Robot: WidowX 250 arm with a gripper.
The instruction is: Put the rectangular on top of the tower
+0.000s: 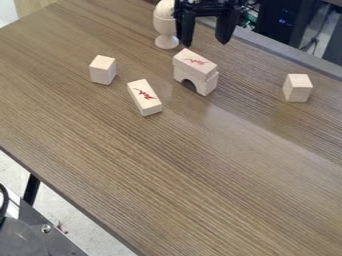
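"Rectangular block (143, 95), the loose one: where is it?"

"It lies flat on the brown worktop (180, 165), nearest to us of all the wooden things. It has a red squiggle on its top. One short end points toward us, tipped a bit to the right."

"What comes after that?"

"Way over on the right, well apart from the rest, a plain small block (297, 88) stands up."

"And the tower?"

"It is in the middle, a bit farther back than the loose block. At the bottom is an arch block (206, 85) with a round gap under it. A second long block (195, 63) sits on top, touching it, and that one has a red squiggle too."

"Anything on the left?"

"Yes, another plain block (103, 70) stands there, near the loose one."

"What is behind the tower?"

"A wooden egg cup (165, 25) with a round top. It stands upright on a wide foot."

"And the pincer (206, 43)?"

"It is black and hangs down at the far side, just beside the egg cup. Its two fingers are wide apart, and it has hold of nothing."
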